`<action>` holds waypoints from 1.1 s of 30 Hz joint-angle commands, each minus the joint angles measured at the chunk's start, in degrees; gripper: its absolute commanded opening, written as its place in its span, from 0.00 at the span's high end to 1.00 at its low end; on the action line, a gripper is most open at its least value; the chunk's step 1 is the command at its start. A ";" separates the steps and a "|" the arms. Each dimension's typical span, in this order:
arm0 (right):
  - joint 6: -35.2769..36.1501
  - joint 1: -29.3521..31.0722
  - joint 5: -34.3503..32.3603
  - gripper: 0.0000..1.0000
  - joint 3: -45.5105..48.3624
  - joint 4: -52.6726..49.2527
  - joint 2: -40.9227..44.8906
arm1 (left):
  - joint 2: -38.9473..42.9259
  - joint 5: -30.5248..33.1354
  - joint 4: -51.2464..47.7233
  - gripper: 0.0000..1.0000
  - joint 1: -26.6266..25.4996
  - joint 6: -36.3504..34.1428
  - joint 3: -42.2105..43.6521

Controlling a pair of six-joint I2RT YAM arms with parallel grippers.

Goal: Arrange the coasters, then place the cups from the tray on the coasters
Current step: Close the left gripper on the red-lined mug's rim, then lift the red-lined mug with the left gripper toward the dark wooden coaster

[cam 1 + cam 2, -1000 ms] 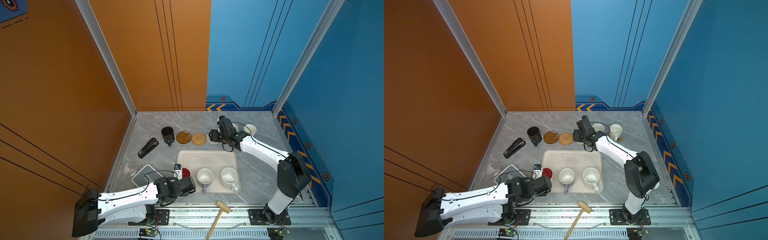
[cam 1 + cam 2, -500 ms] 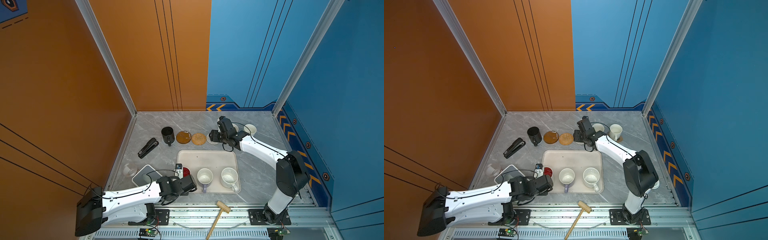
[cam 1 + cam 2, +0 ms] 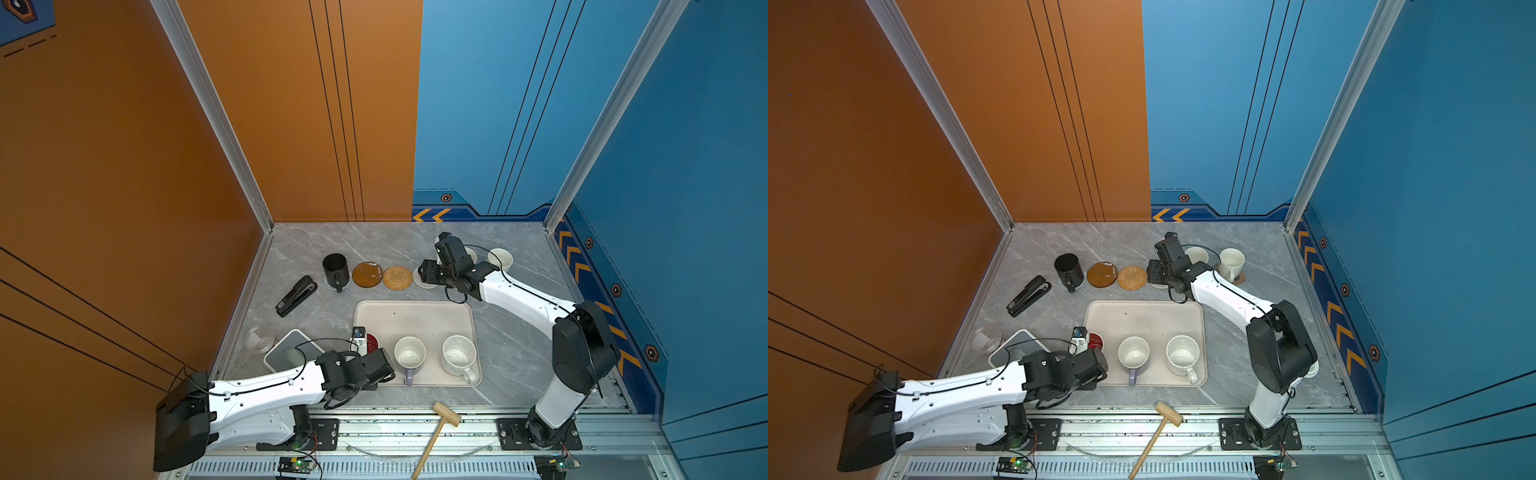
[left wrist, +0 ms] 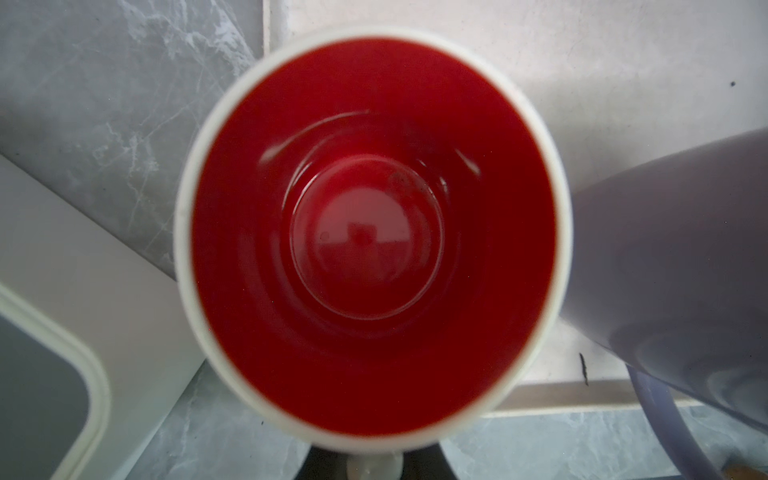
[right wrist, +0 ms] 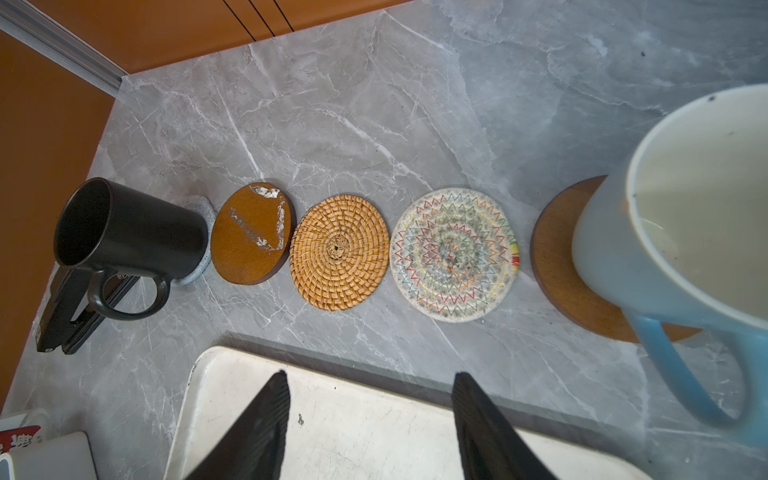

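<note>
apparently to lift it, left end effector (image 3: 384,368) tops the red mug (image 4: 374,232), grip unclear; right end effector (image 5: 370,376) hangs wide, empty, facing coasters (image 5: 338,251).

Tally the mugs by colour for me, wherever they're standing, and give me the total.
Black mug: 1
Light blue mug: 1
Lavender mug: 1
White mug with red inside: 1
Cream-white mugs: 2
Total: 6
</note>
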State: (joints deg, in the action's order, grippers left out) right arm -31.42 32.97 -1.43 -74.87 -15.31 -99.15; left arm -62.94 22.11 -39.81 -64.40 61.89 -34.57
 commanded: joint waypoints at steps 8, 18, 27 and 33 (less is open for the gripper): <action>-0.55 -0.54 1.43 0.40 0.95 0.90 -0.05 | -5.95 0.77 -0.62 1.00 0.81 -3.63 -5.40; -0.66 -1.15 1.79 0.40 2.14 1.73 1.15 | -4.96 5.14 -1.14 1.00 1.39 -5.20 -9.42; -0.67 -1.73 2.10 0.42 2.89 2.12 1.86 | -4.79 8.54 -1.94 1.00 4.31 -7.71 -12.72; -0.68 -2.03 2.27 0.42 3.33 2.33 2.35 | -6.51 10.08 -1.73 1.00 8.56 -11.89 -15.99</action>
State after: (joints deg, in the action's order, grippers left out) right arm -31.59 31.42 0.03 -72.51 -13.89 -99.02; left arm -69.17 27.35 -41.91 -57.54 53.28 -47.16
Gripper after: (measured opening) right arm 0.580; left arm 0.173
